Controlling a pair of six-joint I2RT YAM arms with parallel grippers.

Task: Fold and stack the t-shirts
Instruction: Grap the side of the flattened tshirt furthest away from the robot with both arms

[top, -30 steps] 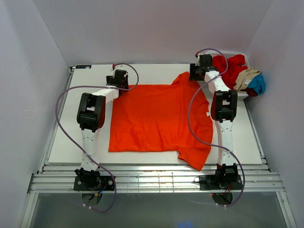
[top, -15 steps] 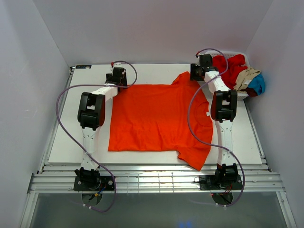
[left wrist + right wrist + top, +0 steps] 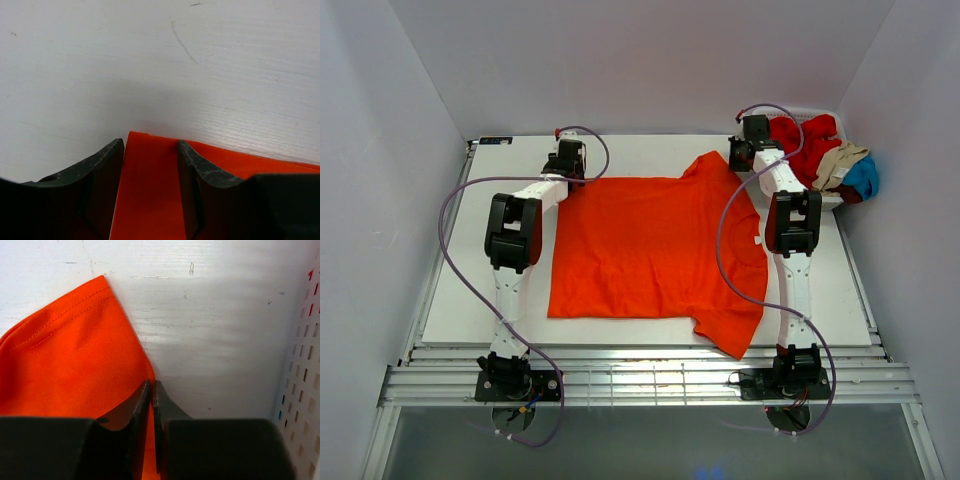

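A bright orange t-shirt (image 3: 650, 245) lies spread flat on the white table, one sleeve hanging over the near edge. My left gripper (image 3: 569, 172) is down at the shirt's far left corner. It is open, and the corner of the orange t-shirt (image 3: 150, 190) lies between its fingers (image 3: 100, 175). My right gripper (image 3: 736, 160) is at the far right sleeve, shut on the edge of the orange t-shirt (image 3: 65, 355). A thin strip of cloth shows between its pressed fingertips (image 3: 142, 400). Red (image 3: 807, 140), tan (image 3: 840, 160) and blue (image 3: 865, 178) t-shirts lie heaped at the back right.
A white lattice-sided basket (image 3: 828, 201) holds the heaped shirts at the table's back right corner. Its perforated wall (image 3: 302, 390) stands just right of my right gripper. Grey walls enclose the table on three sides.
My right gripper has shut on the sleeve's edge. The left jaws have narrowed around the shirt's corner. Both arms have shifted only slightly.
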